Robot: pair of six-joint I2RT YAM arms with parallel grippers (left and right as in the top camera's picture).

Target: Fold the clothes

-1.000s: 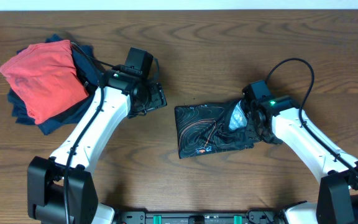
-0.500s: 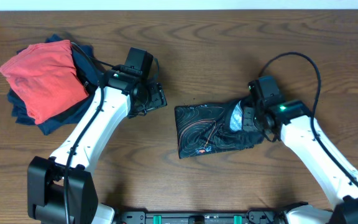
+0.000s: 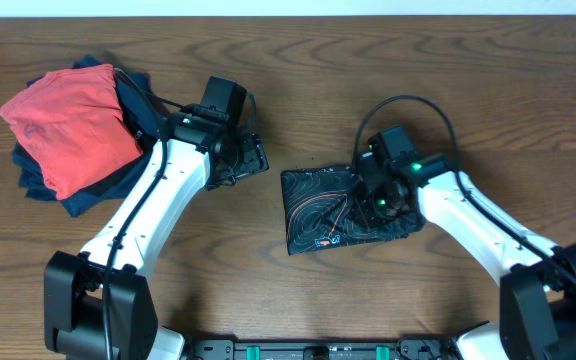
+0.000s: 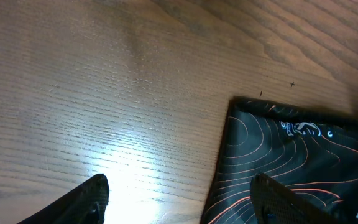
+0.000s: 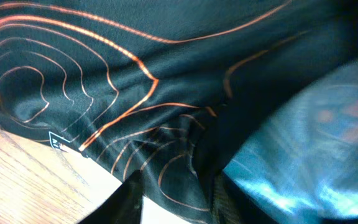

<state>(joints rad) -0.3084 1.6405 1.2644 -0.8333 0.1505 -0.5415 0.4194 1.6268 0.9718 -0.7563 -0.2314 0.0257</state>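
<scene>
Overhead: left fingers (image 4: 93,196) spread over table (image 3: 298,80) beside jersey (image 3: 318,205); right fingers (image 5: 129,202) on jersey, whether pinching it unclear.

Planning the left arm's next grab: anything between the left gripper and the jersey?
Nothing visible. Only bare table lies between the open left gripper and the jersey. The red and navy pile sits on that arm's other side, out of the path.

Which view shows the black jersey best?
Overhead: the whole folded jersey shows on the table, with only one end hidden under the right gripper. Left wrist catches just one corner of it; right wrist is a blurred close-up of the fabric.
</scene>
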